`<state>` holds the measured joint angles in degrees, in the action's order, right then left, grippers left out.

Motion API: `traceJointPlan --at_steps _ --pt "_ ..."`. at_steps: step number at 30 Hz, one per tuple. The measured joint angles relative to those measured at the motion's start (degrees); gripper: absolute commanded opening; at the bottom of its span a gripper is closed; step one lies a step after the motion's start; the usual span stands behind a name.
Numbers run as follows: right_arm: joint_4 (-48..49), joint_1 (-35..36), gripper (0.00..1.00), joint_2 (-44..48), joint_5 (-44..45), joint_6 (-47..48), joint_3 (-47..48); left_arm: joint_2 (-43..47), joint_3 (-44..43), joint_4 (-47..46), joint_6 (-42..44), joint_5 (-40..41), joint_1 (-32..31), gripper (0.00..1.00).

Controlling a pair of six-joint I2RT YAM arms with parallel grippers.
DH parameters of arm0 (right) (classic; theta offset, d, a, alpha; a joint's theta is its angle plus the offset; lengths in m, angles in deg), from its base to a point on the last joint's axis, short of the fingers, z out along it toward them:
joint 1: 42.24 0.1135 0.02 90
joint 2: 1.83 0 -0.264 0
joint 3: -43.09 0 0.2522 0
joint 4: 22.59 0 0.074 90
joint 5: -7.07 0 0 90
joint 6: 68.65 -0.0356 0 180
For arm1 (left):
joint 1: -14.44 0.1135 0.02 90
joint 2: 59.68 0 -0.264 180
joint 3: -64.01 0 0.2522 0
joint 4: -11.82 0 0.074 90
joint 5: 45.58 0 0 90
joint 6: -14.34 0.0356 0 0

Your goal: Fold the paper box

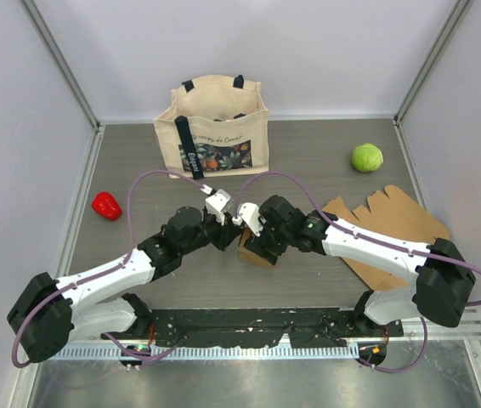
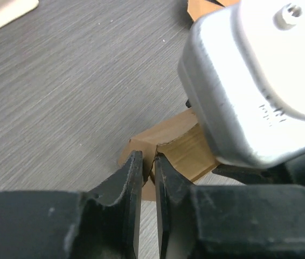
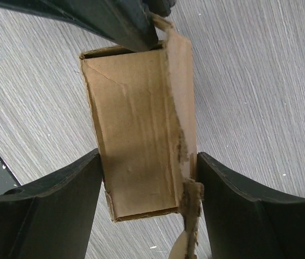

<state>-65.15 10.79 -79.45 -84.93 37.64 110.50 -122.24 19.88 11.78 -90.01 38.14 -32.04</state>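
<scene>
Mid-table (image 1: 138, 170), btwn the two wrists: small brown paper box (image 3: 136, 124), partly formed. Flat face twd R wrist cam, one long edge torn & ragged, narrow gap open along its far rim.

L gripper (image 2: 148, 162): jaws almost together, clamped on a thin flap at the box's corner, w/ flap edge sandwiched btwn the fingertips. From R wrist cam, visible as a dark finger touching the box's far rim.

R gripper (image 3: 148, 178): jaws wide, straddling the box across its width. Pads against both long sides, so gripping it as far as visible.

Top view: box mostly hidden under the wrists, only a brown corner visible below them.

Elsewhere:
- Cream tote bag (image 1: 215, 127) w/ floral print, upright at back centre.
- Red pepper (image 1: 106, 205) at left, well apart from box.
- Green round cabbage (image 1: 366, 157) at back right.
- Flat die-cut cardboard sheet (image 1: 393, 223) lying at right.
</scene>
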Motion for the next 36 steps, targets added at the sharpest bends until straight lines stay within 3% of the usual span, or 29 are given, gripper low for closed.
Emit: traceJointPlan --at_steps 7,11,17,26,36 --pt "1.11 0.00 0.71 0.00 0.57 -0.42 -0.59 -0.31 -3.02 4.24 -0.22 0.24 -0.50 0.00" --pt "1.55 0.00 0.71 0.00 0.66 -0.42 -0.74 -0.39 -5.40 7.85 -0.85 0.66 -0.76 0.00" --pt "2.36 -0.13 0.70 0.00 0.98 -1.01 -0.76 -1.64 -8.98 11.63 -2.75 0.63 -0.79 0.27" --pt "2.40 -0.13 0.71 -0.02 1.07 -1.01 -1.22 -1.68 -8.83 12.37 -2.95 2.84 -0.76 0.37" --pt "2.40 -0.11 0.70 0.00 1.05 -0.96 -1.27 -2.08 -5.73 11.26 -2.25 2.99 -0.76 0.40"
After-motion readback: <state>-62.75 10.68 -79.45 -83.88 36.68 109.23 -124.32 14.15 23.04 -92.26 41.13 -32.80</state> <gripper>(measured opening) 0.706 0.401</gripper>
